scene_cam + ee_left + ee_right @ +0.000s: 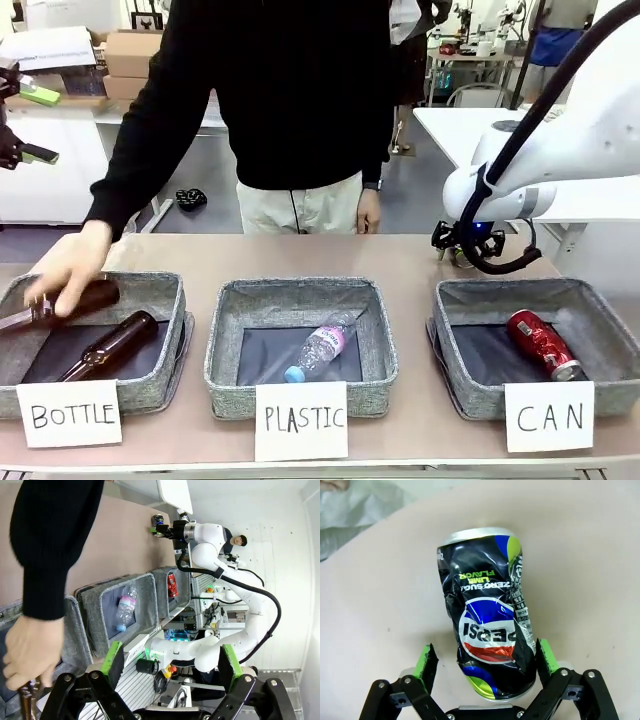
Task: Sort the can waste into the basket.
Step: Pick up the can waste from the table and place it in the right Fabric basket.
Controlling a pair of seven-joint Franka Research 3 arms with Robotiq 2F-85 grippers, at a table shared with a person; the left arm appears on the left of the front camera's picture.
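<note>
A crumpled dark blue Pepsi can (pixel 490 620) lies on the tan table between the fingers of my right gripper (pixel 486 661). That gripper is closing: its right pad (pixel 546 655) sits at the can's side, while a small gap shows at the left pad. In the front view the right gripper (pixel 455 247) is low on the table just behind the grey CAN basket (pixel 505 286), and it hides the Pepsi can. A red can (pixel 541 344) lies inside that basket. My left gripper (pixel 42 125) hangs open and empty at the far left, above the table.
A person's hand (pixel 66 268) holds a brown bottle over the BOTTLE basket (pixel 165 282), where another brown bottle (pixel 112 345) lies. The PLASTIC basket (pixel 300 288) in the middle holds a clear bottle (pixel 322 346). The person stands at the far side.
</note>
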